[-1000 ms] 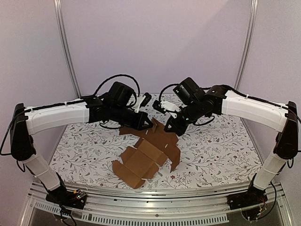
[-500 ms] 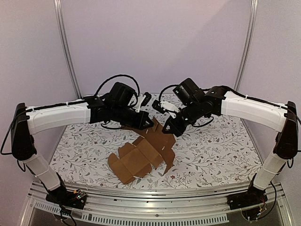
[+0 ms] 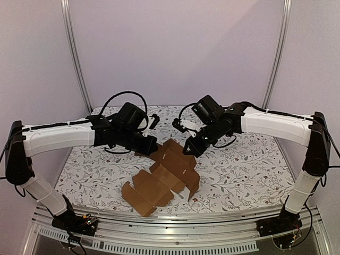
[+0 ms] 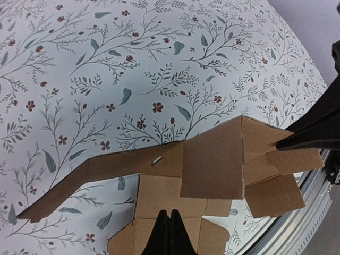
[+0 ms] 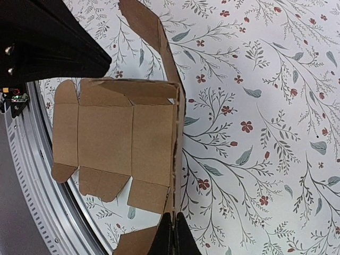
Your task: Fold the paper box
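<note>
The paper box (image 3: 162, 178) lies opened out in the middle of the table (image 3: 249, 170), on a cloth with little leaves and flowers. Its near end sits close to the table's near edge, just beside the metal rail (image 3: 175, 217). Flowery cloth shows on both sides of the box, left and right, and behind it too.

The box is plain brown cardboard all over, cut with flaps and little tabs. It is not a cube yet. The near part lies almost flat, but the far part tips up off the cloth between the two arms, and one long flap sticks out sideways.

The left gripper (image 3: 152, 144) has its fingers pressed tight together, and its tips are in the air above the box (image 4: 212, 159). The right gripper (image 3: 189, 149) is pressed tight too, right at a raised edge of the box (image 5: 117, 143). I cannot tell whether cardboard is pinched between the right gripper's fingers.

The two grippers are near each other, with only the raised cardboard between them.
</note>
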Tool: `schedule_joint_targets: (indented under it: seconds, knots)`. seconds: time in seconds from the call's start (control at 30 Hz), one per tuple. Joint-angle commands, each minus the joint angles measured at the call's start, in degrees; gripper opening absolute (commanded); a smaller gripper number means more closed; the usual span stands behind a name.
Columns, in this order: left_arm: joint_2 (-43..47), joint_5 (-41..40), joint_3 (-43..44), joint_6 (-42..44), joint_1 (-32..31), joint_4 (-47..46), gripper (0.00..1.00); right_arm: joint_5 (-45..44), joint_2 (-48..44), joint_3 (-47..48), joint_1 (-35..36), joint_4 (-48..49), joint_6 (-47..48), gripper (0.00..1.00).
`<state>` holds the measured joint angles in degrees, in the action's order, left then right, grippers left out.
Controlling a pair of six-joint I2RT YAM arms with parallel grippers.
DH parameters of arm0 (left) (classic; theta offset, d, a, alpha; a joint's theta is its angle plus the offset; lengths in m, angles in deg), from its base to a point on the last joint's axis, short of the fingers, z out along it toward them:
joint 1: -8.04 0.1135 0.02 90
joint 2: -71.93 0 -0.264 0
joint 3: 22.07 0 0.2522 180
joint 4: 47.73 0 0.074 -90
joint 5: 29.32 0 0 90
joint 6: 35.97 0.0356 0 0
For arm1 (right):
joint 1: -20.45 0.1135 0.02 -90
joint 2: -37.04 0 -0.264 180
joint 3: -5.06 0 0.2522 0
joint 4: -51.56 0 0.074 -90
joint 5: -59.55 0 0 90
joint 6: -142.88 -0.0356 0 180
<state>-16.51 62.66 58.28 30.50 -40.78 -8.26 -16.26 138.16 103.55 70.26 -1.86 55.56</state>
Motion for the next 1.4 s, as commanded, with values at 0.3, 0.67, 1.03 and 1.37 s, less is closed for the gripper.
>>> schedule_joint_targets:
  seconds: [0.3, 0.67, 1.03, 1.37]
  knots:
    - [-1.8, -9.5, -6.7, -0.6, -0.7, 2.0, 0.00, -0.2, 2.2, -4.6, -0.3, 6.0, -6.0, 0.00]
    - [-6.9, -11.7, -7.7, -2.1, -2.4, 2.0, 0.00, -1.1, 2.2, -5.3, -0.2, 7.2, -7.4, 0.00]
    - [-8.4, -9.7, -7.9, -2.8, -4.4, 1.8, 0.00, -1.5, 2.5, -5.3, -0.2, 7.3, -7.7, 0.00]
    - [-13.4, -8.4, -7.3, -4.2, -7.3, -0.9, 0.00, -1.0, 2.2, -5.7, -0.2, 7.2, -8.2, 0.00]
